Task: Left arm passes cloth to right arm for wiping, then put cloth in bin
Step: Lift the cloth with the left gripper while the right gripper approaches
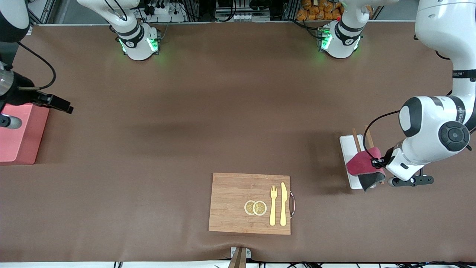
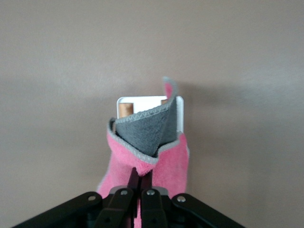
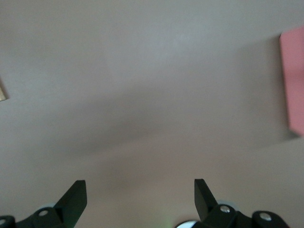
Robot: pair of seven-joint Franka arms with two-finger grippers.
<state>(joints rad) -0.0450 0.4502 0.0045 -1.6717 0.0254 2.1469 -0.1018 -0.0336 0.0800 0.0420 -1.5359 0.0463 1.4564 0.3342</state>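
My left gripper (image 1: 375, 163) is shut on the cloth (image 1: 361, 164) and holds it in the air over the white tray (image 1: 347, 149). The cloth hangs folded, crimson outside with a dark grey flap. In the left wrist view the fingers (image 2: 134, 176) pinch the cloth (image 2: 161, 156) at its edge. My right gripper (image 1: 61, 105) is open and empty over the brown mat beside the pink bin (image 1: 22, 134), which stands at the right arm's end of the table. In the right wrist view the gripper (image 3: 140, 190) shows only mat between its fingers, with the bin (image 3: 293, 80) at the edge.
Two wooden bars are held up above the white tray, which also shows in the left wrist view (image 2: 142, 100). A wooden cutting board (image 1: 230, 208) nearer the front camera carries two lemon slices (image 1: 255, 207), a fork (image 1: 273, 208) and a knife (image 1: 283, 204).
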